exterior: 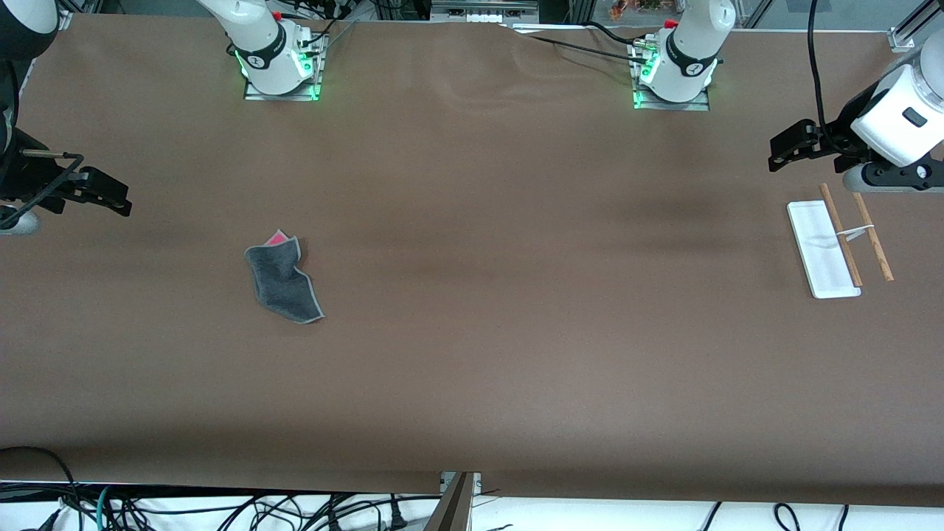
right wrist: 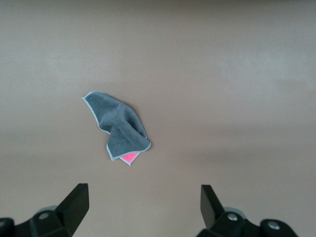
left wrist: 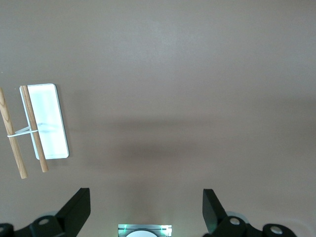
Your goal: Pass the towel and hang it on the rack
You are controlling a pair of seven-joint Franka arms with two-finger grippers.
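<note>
Front view: crumpled dark grey cloth towel [exterior: 284, 282] lies flat on brown desk [exterior: 472, 354], both claws [exterior: 783, 153] [exterior: 110, 195] open, hovering apart.

Brown table [exterior: 472, 332] cover, creased between arm bases; tangled black cables [exterior: 221, 512] below table's camera-side edge.

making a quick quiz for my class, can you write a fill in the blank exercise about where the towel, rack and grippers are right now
1. The towel lies crumpled on the table toward the ____ arm's end.
2. The rack has a flat white base and ____ thin wooden rods.
3. The folded-over corner of the towel shows a ____ underside.
4. The left gripper and the right gripper both have their fingers ____, holding nothing.

Missing words: right; two; pink-red; open
</note>
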